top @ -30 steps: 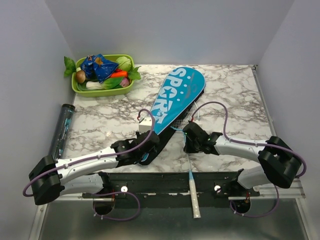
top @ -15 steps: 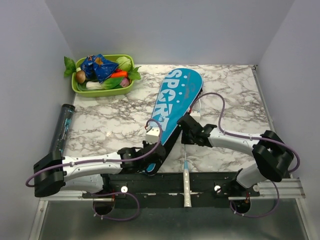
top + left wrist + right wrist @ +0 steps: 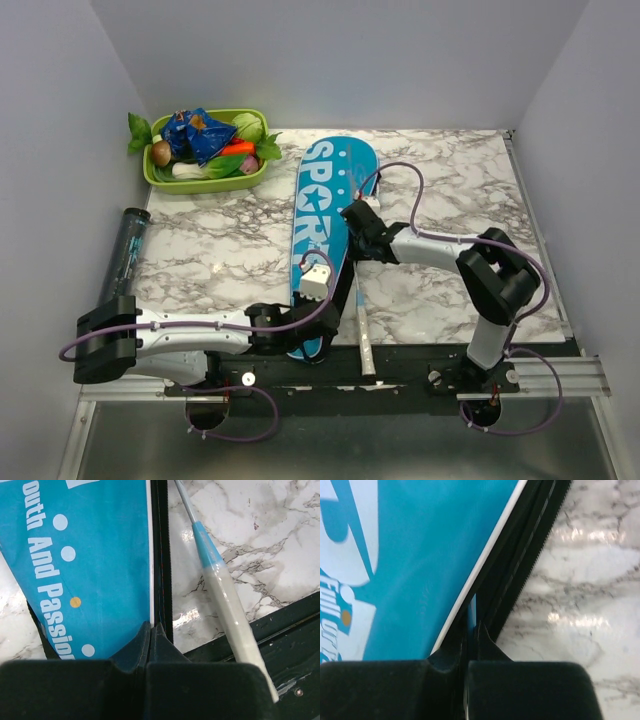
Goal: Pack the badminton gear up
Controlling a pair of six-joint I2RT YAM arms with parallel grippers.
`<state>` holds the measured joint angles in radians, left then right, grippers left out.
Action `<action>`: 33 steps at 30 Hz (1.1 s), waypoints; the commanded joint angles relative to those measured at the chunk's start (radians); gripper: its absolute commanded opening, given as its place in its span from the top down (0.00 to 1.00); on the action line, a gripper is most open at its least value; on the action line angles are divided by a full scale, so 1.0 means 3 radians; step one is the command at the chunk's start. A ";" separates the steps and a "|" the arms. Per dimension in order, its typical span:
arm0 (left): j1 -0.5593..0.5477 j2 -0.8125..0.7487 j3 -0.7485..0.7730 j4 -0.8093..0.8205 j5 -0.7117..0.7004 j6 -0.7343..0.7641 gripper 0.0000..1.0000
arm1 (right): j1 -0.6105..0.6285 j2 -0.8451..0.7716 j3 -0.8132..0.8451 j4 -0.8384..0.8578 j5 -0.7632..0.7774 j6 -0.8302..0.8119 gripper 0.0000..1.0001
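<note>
The blue "SPORT" cover [image 3: 322,215] lies almost straight along the table, wide end far, narrow end near. My left gripper [image 3: 318,322] is shut on the cover's black zipper edge [image 3: 161,555] at the narrow end. My right gripper [image 3: 356,226] is shut on the racket halfway up the cover's right side, with a thin blue strip between the jaws. One racket handle [image 3: 362,335] with a white butt [image 3: 227,605] sticks out of the cover towards the arm bases. The dark clear tube [image 3: 124,255] lies at the left edge. No shuttlecocks show.
The green tray of toy vegetables [image 3: 205,178] stands at the far left corner. The black base rail [image 3: 400,360] runs along the near edge under the racket butt. Grey walls close the left, right and back sides.
The cover has swung its wide end to the left and now lies nearly straight. Both grippers moved with it, the left still shut on its edge, the right on the racket. The racket handle shifted left too.
</note>
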<state>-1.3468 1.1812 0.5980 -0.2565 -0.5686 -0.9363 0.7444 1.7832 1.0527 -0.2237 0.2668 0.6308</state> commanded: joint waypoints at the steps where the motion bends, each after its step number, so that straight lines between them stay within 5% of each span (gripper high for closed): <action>1: -0.0067 0.0015 0.0057 0.0109 -0.0012 -0.0080 1.00 | -0.0124 0.0181 0.0290 0.0607 -0.0194 -0.0185 0.81; 4: -0.0072 0.0035 0.0067 0.0109 -0.0022 -0.0065 1.00 | -0.0155 0.0207 0.0331 0.0628 -0.0337 -0.0226 0.54; 10: -0.0072 0.0025 0.0078 0.0124 -0.0078 -0.0034 1.00 | -0.0155 -0.0288 0.0004 0.0435 -0.0465 -0.0195 0.40; 21: -0.0056 0.0102 0.0297 -0.0055 -0.0257 0.0109 1.00 | -0.0119 -0.1714 -0.0926 -0.0399 -0.1134 -0.0461 0.35; 33: -0.0056 0.0317 0.0502 -0.0121 -0.0278 0.0089 1.00 | -0.0058 -0.2349 -0.1530 -0.0839 -0.1610 -0.0461 0.32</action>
<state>-1.3571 1.2537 0.7010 -0.2962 -0.6083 -0.9096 0.7193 1.1110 0.6441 -0.4164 -0.1547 0.4816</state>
